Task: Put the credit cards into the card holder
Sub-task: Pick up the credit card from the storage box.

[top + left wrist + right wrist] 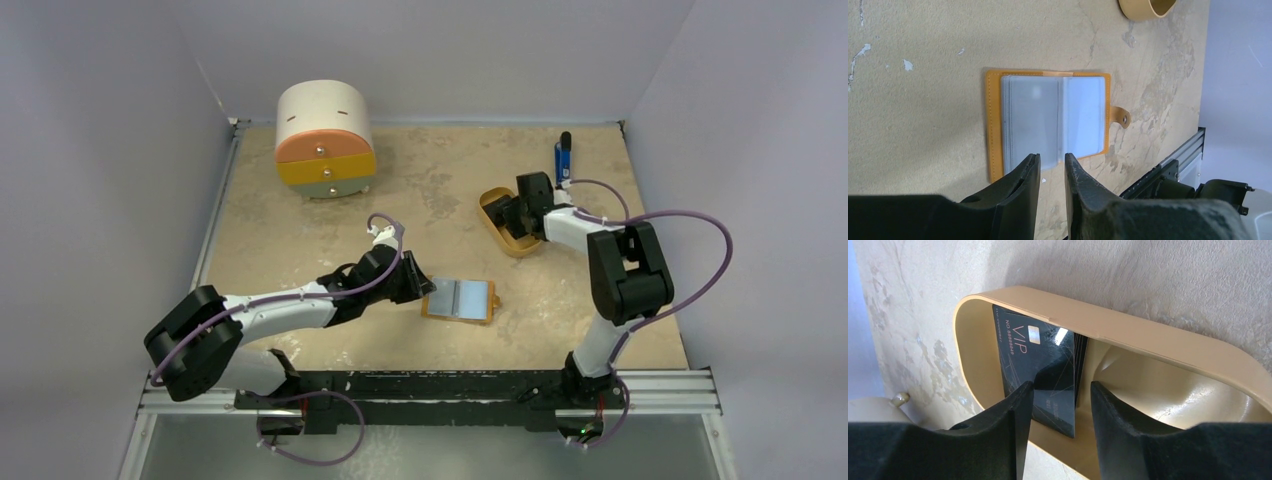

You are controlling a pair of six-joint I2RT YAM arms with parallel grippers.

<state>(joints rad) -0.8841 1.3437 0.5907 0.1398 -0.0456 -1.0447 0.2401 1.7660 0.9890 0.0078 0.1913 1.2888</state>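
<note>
You have no card pocketed yet. Thin black rectangular credit cards point(1040, 360) stacked in tan oval tray point(1148, 335), centre of right wrist view. Your right gripper point(1058, 390): jaws apart, straddling stack, not clamped. Orange-tan fold-over card holder point(459, 299) lies open, centre of overhead view. Left gripper point(1052, 160): jaws narrowly apart, empty, at holder's edge.

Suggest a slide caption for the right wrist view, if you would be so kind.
Right gripper open astride a black VIP credit card lying face up in the tan oval tray.
</note>
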